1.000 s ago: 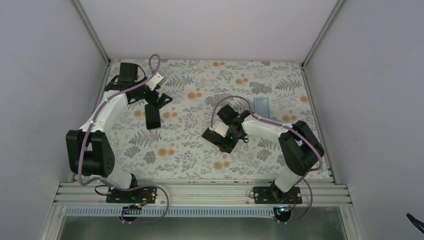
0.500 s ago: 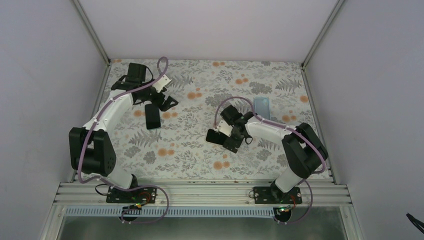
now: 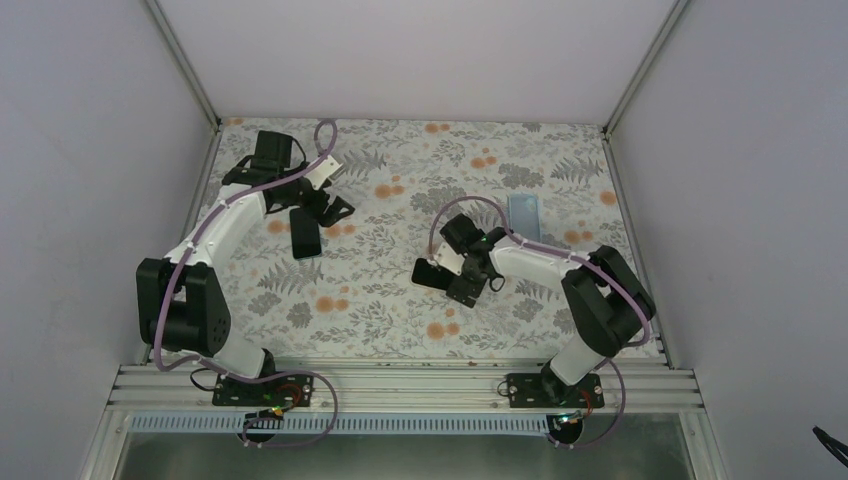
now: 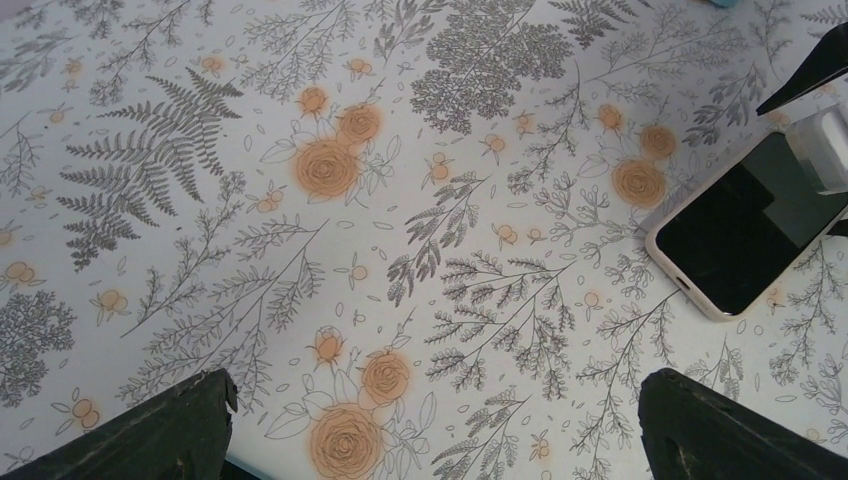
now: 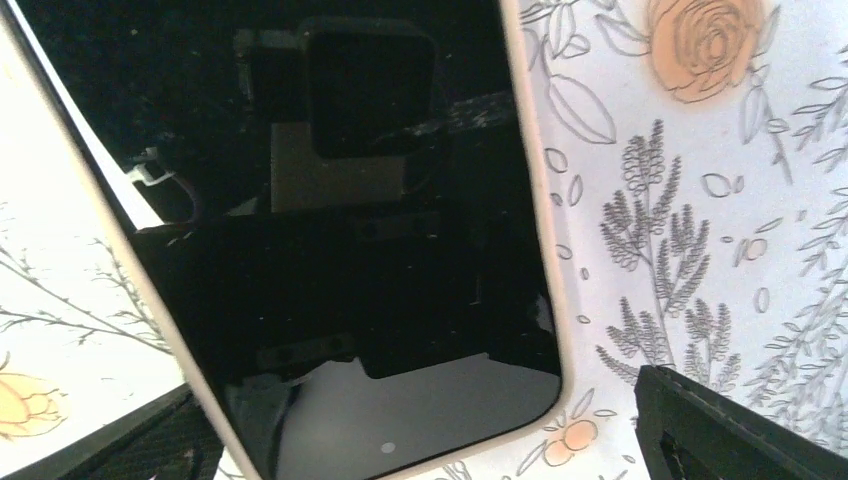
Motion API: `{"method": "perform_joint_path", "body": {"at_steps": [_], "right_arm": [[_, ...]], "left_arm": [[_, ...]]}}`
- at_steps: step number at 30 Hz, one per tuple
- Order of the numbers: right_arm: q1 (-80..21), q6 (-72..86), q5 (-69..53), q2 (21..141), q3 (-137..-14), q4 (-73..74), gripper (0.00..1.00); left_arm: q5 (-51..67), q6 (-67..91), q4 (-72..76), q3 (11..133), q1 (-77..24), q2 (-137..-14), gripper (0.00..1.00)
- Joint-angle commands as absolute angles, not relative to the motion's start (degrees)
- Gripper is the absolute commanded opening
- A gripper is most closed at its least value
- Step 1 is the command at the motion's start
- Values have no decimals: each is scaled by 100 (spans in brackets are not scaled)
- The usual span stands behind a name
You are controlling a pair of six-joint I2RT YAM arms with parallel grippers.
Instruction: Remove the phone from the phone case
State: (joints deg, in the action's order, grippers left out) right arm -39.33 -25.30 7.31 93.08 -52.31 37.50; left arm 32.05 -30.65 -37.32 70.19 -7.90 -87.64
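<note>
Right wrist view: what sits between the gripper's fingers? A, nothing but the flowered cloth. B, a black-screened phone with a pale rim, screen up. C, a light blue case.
B: the phone, with its black screen up and a pale rim, fills the space between the fingers of the open right gripper, with flowered cloth showing on either side.
</note>
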Motion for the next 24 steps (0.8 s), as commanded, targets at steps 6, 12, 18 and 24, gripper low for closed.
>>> {"method": "perform_joint_path", "body": {"at_steps": [6,12,18,24], "right_arm": [[-3559,-2562,1864,9691,-4987,2617,100],[-3248,-2755,1930,10353,-5541,2262,100],[-3267,-2672,1536,11290,-6564,2535,100],[-3341,-2593,1146,11965,-7549,2901,100]], "left_arm": [[3164,-3145,-3621,7070,-791,-8737,100],[3202,-3113,-3540,7065,-791,-8776,100],[3222,-3066,-3393,6953,-791,-8833,100],[3147,-3106,-3336,6852,-783,-8851,100]]}}
